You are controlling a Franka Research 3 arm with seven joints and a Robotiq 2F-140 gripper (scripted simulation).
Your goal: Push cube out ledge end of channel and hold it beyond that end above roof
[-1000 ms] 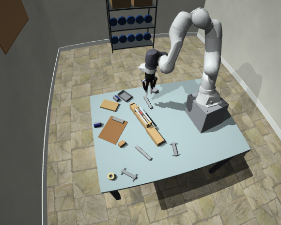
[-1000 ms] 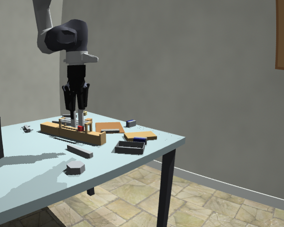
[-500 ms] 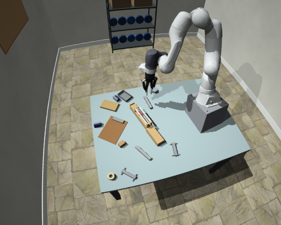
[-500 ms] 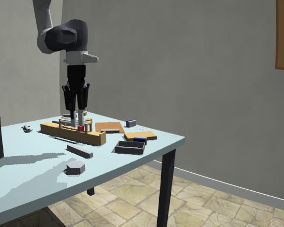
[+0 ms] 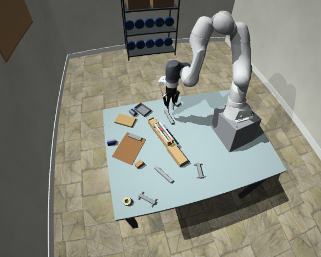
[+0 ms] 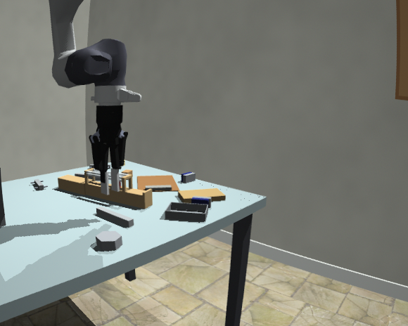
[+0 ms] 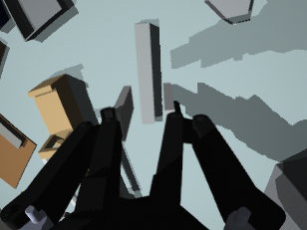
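wooden channel (image 5: 180, 158), matt grey bar (image 5: 169, 116)

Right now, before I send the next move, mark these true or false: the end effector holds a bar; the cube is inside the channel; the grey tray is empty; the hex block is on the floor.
1. The end effector holds a bar: false. It is part open and empty, above the bar.
2. The cube is inside the channel: true.
3. The tray is empty: true.
4. The hex block is on the floor: false. It is on the table.
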